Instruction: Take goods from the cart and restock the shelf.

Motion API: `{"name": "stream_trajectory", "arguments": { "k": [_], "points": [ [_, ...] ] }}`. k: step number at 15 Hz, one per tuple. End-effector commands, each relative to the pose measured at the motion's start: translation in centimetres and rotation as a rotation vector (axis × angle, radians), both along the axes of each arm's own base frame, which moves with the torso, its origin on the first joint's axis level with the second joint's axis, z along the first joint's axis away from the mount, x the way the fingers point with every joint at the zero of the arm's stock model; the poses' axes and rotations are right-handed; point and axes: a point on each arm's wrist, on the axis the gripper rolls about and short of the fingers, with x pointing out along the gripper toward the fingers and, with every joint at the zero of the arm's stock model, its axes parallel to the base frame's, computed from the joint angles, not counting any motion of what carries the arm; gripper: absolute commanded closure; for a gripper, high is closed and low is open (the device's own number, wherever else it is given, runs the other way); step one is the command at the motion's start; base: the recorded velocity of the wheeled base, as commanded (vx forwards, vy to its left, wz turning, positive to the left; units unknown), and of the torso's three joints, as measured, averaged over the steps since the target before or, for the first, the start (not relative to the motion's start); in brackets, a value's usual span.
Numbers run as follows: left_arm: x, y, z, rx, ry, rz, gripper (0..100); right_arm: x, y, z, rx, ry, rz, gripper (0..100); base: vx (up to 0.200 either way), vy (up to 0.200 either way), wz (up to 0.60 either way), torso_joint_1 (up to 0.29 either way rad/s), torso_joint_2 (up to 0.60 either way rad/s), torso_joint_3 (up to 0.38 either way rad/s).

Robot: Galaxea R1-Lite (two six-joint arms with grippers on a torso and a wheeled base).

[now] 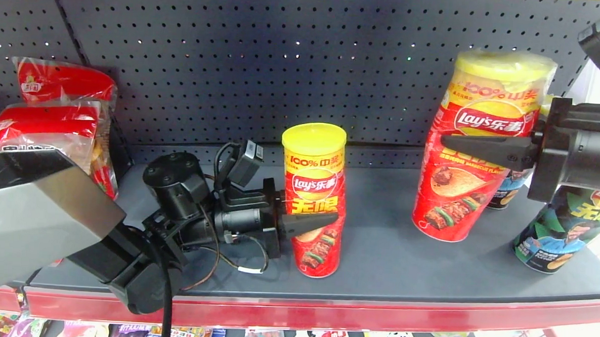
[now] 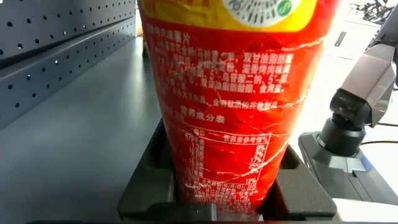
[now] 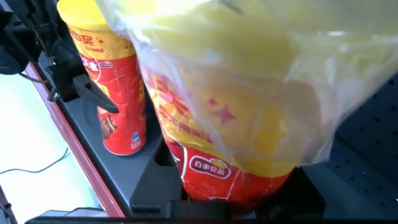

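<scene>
Left jaws on small can (image 1: 313, 199), shelf lip (image 1: 374, 313) close, gap to wrapped can (image 1: 456, 195)

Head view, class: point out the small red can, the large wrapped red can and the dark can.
small red can (image 1: 313, 187), head view, middle of its label.
large wrapped red can (image 1: 456, 195), head view, lower body.
dark can (image 1: 555, 235), head view, lower body.

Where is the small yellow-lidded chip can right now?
In the head view the small can stands upright on the shelf near its front edge, gripped by the left claw; the larger wrapped can is to its right.
</scene>
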Motion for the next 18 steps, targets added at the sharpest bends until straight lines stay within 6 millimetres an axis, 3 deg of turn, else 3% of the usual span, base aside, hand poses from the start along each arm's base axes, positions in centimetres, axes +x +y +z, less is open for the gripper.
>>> {"name": "stream_trajectory", "arguments": {
  "k": [1,8,9,14,18],
  "points": [
    [0.0,-0.1,-0.1,0.002,0.004,-0.002,100,0.1,0.1,-0.1,-0.002,0.004,0.001,100,0.000,0.000,0.00,0.000,0.00,0.000],
    [0.0,-0.1,0.0,0.000,-0.002,-0.003,100,0.2,0.1,-0.2,-0.004,0.007,-0.001,100,0.000,0.000,0.00,0.000,0.00,0.000],
    [0.1,-0.1,0.0,-0.001,-0.003,-0.001,0,0.2,0.1,-0.2,-0.004,0.007,-0.001,100,0.000,0.000,0.00,0.000,0.00,0.000],
    [-0.1,0.0,0.4,-0.007,-0.015,-0.004,0,0.2,0.1,-0.2,-0.003,0.006,-0.001,100,0.000,0.000,0.00,0.000,0.00,0.000],
    [-1.3,0.8,2.5,-0.033,-0.058,-0.004,0,0.2,0.1,-0.2,-0.006,0.010,-0.001,100,0.000,0.000,0.00,0.000,0.00,0.000]
  ]
}}
